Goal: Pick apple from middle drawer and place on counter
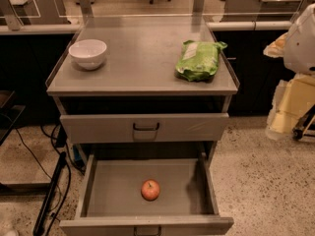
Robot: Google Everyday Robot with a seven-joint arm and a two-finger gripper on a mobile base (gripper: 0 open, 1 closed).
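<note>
Item under inspection: the apple (150, 190). It lies on the flat floor of the middle drawer (113, 193), which is pulled out, slightly right of centre and toward the near end, clear of all four walls. Its stem points up and slightly away.

Handling assessment: judged a firm, rigid fruit of modest weight with smooth, waxy skin. It is round, so likely to roll if nudged off-centre, and it may bruise under excess squeeze. Recommended hold: from above, jaws across the widest girth on opposite sides, stem left untouched, pressure moderate. The open floor around it allows a vertical approach; the drawer above (145, 127) sits farther back and does not overhang it.

Destination: the counter (142, 58) carries a white bowl (88, 53) at far left and a green packet (199, 59) at right, with bare surface between them.

End effector: the gripper is partly in view; its beige fingers show below a white rounded body (304, 38) at the right edge. The gripper is fully open.
</note>
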